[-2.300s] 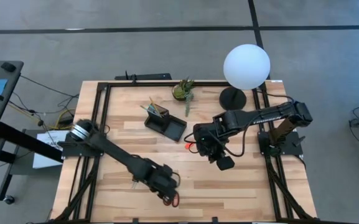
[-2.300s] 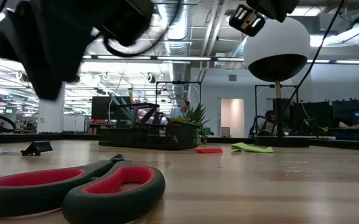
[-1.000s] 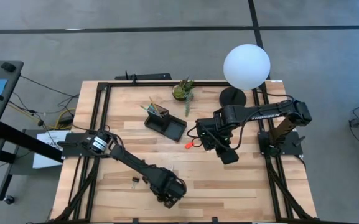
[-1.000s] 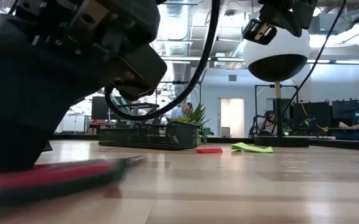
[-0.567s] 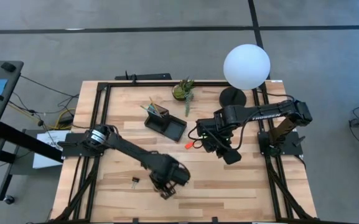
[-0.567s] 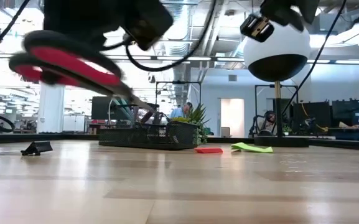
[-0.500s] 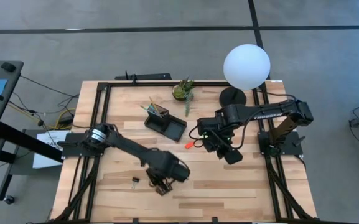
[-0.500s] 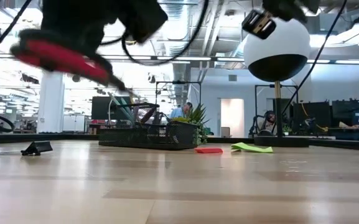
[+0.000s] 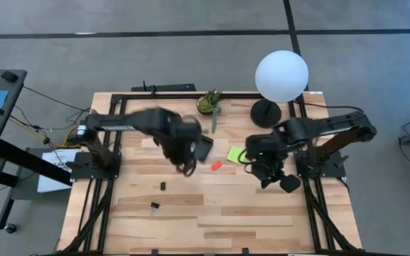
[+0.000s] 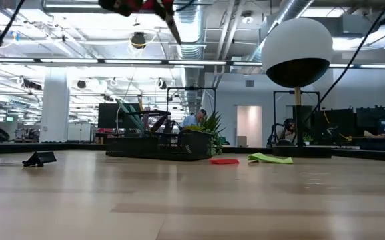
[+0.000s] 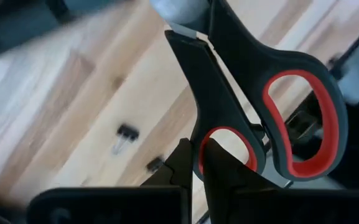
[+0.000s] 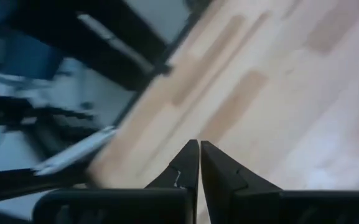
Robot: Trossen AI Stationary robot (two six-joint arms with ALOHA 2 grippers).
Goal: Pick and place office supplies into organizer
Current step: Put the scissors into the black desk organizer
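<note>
The red-handled scissors (image 11: 297,124) hang high over the table, and their red handles (image 10: 135,5) show at the top of the low view. My left gripper (image 11: 198,155) is shut on them, above the table's middle, next to the black organizer (image 9: 203,146). The organizer holds pens, and my arm partly covers it. A lime-green sticky pad (image 9: 235,153) and an orange eraser (image 9: 217,166) lie flat on the wood between the arms. Two black clips (image 9: 163,186) (image 9: 153,207) lie nearer the front. My right gripper (image 12: 199,152) is shut with nothing in it, above the right side (image 9: 286,183). My left gripper pinches the dark rim of the scissors' smaller handle loop (image 11: 196,127) between its two fingers. The fingers come from above and point steeply down. The scissors are lifted clear of the table, and in the low view the blade (image 10: 172,27) slants downward below the handles.
A lamp with a white globe (image 9: 281,76) and a round black base (image 9: 266,112) stands at the far right. A small potted plant (image 9: 209,103) stands at the far edge. Black frame rails (image 9: 119,121) run along the table's sides. The near half is bare wood except for the two black clips.
My left gripper has risen from the table's near edge and swung toward the far side, to the organizer. It carries the scissors, which have gone from lying flat to hanging clear. My right gripper has drawn back toward the right edge and uncovered the sticky pad.
</note>
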